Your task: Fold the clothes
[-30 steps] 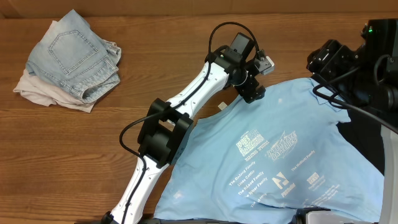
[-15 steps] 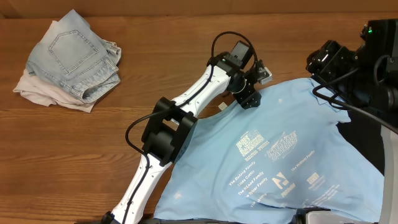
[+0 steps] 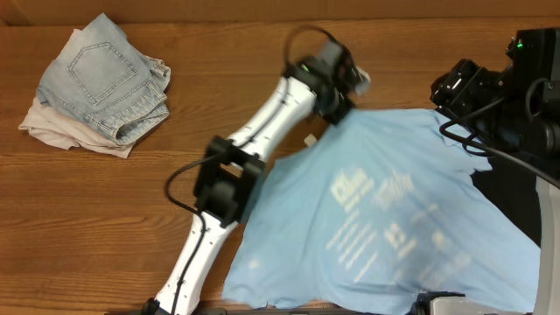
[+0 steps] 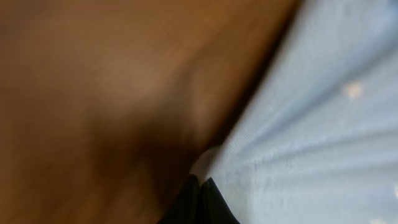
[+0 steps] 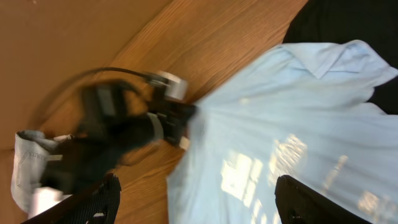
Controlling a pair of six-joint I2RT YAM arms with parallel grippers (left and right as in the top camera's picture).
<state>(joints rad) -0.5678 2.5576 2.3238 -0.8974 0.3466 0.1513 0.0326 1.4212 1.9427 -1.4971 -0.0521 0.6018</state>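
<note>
The left gripper point(image 3: 339, 86), blurred, has its jaws pinched narrow on an edge of the sky-blue T-shirt point(image 3: 394, 210), holding the cloth drawn to a point. The rest of the shirt lies spread on the counter point(image 3: 105, 219) behind the jaws. A low, steady pull should flatten it without bunching. The right gripper point(image 5: 198, 200) hangs above the shirt, jaws wide and empty. Denim shorts point(image 3: 109, 79) lie well apart.

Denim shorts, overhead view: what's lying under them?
A beige cloth pokes out beneath the denim shorts along their left and lower edges, on the wooden table. How far it runs underneath is covered.
</note>
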